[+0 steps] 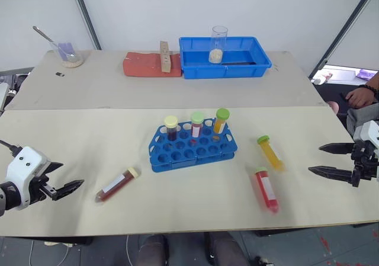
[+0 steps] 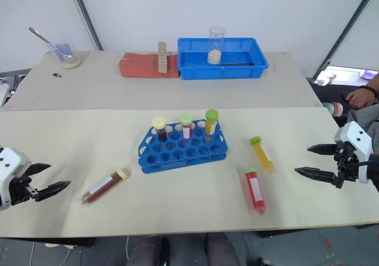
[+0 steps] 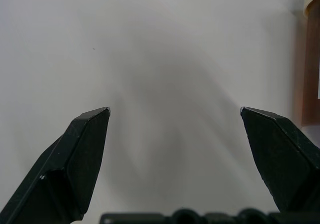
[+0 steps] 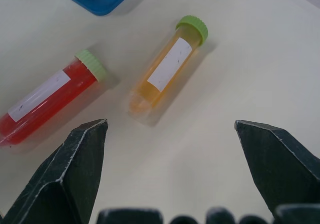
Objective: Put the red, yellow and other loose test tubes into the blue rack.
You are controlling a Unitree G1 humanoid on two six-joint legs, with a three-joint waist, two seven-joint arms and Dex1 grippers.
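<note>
Claws, left (image 1: pixel 72 188) and right (image 1: pixel 323 159), gape empty; round red-filled plastic tube (image 1: pixel 266 189) could roll away if nudged off-centre.

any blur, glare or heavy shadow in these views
Left eye view: the lying red-liquid tube with green cap looks slightly smeared; light is even and shadows soft. Left wrist view: a broad soft shadow spreads on the pale table between the open left gripper fingers. Right wrist view: the yellow-liquid tube with green cap looks sharp.

Three capped tubes upright in the blue rack (image 1: pixel 192 147), three loose tubes around.
</note>
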